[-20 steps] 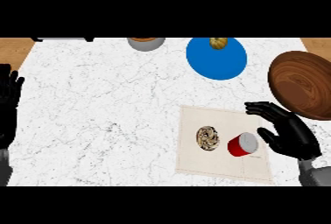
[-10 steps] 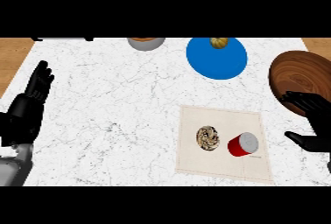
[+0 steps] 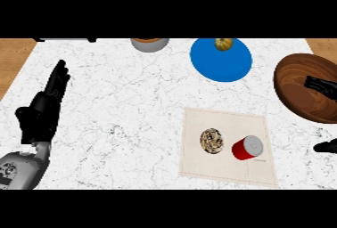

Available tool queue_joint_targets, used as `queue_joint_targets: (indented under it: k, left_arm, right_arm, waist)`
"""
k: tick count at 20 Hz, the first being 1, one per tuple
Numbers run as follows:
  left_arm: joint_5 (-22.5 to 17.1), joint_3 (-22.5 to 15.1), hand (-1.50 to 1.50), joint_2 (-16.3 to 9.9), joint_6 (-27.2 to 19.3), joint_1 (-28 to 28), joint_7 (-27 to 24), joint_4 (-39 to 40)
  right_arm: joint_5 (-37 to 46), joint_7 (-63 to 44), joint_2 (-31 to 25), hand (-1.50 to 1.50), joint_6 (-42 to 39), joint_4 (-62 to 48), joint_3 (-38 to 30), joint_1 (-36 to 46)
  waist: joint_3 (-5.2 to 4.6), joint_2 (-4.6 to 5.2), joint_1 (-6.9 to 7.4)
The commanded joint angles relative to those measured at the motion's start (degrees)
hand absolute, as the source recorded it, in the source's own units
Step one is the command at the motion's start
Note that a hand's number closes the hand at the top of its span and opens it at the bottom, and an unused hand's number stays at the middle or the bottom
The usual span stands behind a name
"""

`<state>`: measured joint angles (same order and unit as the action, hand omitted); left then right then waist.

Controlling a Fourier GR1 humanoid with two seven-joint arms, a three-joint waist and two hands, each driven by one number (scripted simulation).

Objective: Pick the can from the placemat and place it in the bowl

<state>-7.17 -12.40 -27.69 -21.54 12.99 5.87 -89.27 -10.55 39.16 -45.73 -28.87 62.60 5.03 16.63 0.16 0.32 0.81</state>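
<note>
As I see it, red can (image 3: 247, 148) stands on mat (image 3: 227, 147) | stiff, light, prob slick: grab round its sides | left hand (image 3: 43, 109) flat, fingers straight | right hand (image 3: 324, 85) at bowl (image 3: 304, 89), can't tell its state.

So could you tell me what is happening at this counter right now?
Nothing is being held yet. The red can stands upright on the placemat, beside a patterned round item. The right hand shows only partly at the view's right edge, over the wooden bowl, apart from the can. The left hand rests open at the left, fingers up. A blue plate sits farther back.
</note>
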Motion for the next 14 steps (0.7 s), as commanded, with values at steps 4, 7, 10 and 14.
queue_joint_targets:
  k: [4,7,10,14]
  left_arm:
    - [0.02,1.38,0.0,-0.44,1.66,0.78,1.47,-0.86]
    - [2.88,-0.63,0.0,1.53,-0.68,0.92,3.27,-1.47]
    - [5.58,-0.98,0.0,3.83,-2.74,2.64,3.18,1.67]
    - [4.43,0.33,0.0,2.68,-0.06,-2.52,2.03,-2.55]
  right_arm:
    - [15.03,2.43,-1.75,-1.5,1.3,1.84,8.63,4.08]
    - [15.86,-3.78,-3.79,-1.5,-1.4,8.52,10.75,6.27]
    - [17.38,-7.87,-1.62,-1.5,-1.94,14.13,13.63,4.91]
    - [19.8,-11.59,-1.51,-1.5,-5.43,16.04,15.14,6.29]
  waist:
    - [-0.11,-0.16,0.25]
    - [-0.17,-0.4,-0.3]
    - [-0.19,-0.4,-1.12]
    - [-0.19,-0.47,-0.42]
